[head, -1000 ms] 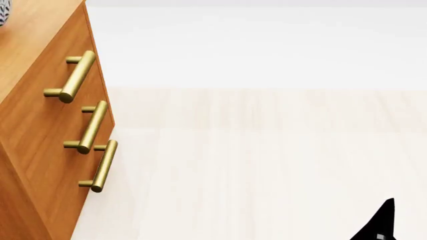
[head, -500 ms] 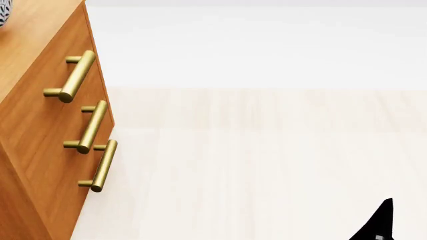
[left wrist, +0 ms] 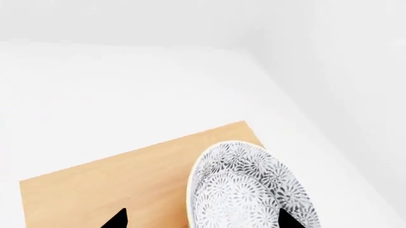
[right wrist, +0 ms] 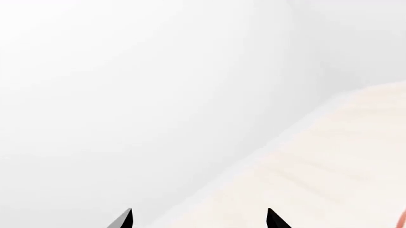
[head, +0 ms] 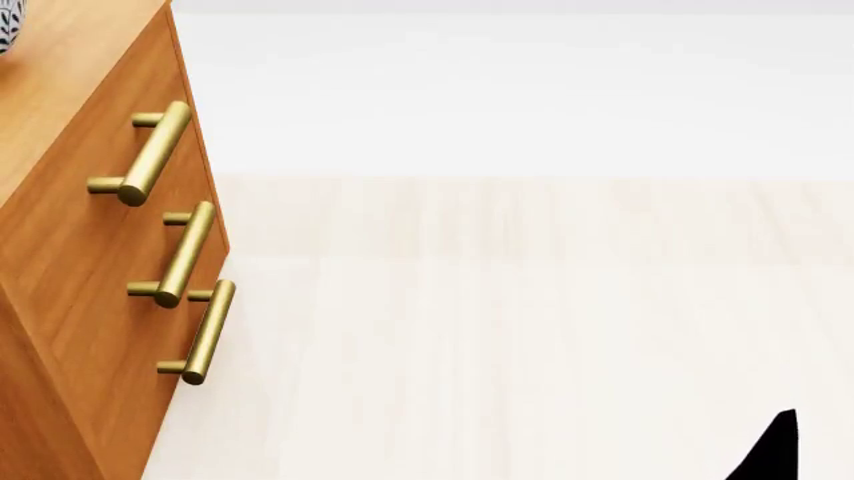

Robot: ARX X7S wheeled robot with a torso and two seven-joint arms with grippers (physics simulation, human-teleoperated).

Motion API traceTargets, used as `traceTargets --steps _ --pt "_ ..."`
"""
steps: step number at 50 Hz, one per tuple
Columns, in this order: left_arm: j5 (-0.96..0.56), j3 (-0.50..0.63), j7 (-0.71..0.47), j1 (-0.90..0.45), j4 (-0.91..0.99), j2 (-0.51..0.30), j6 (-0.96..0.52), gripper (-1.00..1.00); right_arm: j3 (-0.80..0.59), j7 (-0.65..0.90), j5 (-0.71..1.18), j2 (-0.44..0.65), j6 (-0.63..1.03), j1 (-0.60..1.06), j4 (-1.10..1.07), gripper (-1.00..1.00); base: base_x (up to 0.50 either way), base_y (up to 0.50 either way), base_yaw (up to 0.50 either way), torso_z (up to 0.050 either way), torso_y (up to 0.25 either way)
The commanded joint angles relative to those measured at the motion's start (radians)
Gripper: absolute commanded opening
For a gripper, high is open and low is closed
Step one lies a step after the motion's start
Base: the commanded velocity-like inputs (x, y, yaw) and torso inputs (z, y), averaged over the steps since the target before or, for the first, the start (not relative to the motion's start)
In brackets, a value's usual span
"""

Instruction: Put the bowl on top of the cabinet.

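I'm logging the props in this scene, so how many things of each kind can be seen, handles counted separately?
Bowl: 1, patterned grey-black on white, sitting on the wooden top.
Cabinet: 1, orange-brown wood.
Bar handles: 3, brass-gold, on the cabinet front, top, middle, bottom.
Red-rimmed thing: 1, partly seen at the right edge of the right wrist view.
Total: 6

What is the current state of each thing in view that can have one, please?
bowl: resting on the cabinet top, empty, one left finger inside its rim.
cabinet: all three drawers shut.
left gripper: fingers apart, straddling the bowl's rim.
right gripper: fingers apart, holding nothing.
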Motion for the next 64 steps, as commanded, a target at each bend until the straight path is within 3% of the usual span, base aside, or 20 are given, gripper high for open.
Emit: traceTargets --steps 1,15,30,31,64 --pt "0.038 0.113 0.026 0.019 0.240 0.066 -0.166 1.00 0.002 -0.010 -0.004 0.003 -0.014 -0.031 -0.033 1.00 0.00 0.00 0.00 0.000 0.000" --pt "-0.093 0.300 0.079 0.085 0.418 0.083 -0.280 1.00 -0.004 -0.006 -0.049 -0.007 -0.031 -0.053 -0.058 1.00 0.00 0.00 0.00 0.000 0.000" --pt "-0.219 0.405 0.120 0.070 0.390 0.085 -0.269 1.00 -0.027 0.007 -0.090 -0.020 -0.009 -0.022 -0.036 1.00 0.00 0.00 0.00 0.000 0.000" --pt "-0.214 0.457 0.120 0.064 0.390 0.083 -0.274 1.00 -0.027 0.006 -0.089 -0.019 -0.009 -0.022 -0.037 1.00 0.00 0.00 0.00 0.000 0.000" --pt "-0.682 0.853 -0.079 0.017 0.587 0.083 -0.358 1.00 -0.029 0.007 -0.099 -0.021 -0.014 -0.035 -0.052 1.00 0.00 0.00 0.00 0.000 0.000"
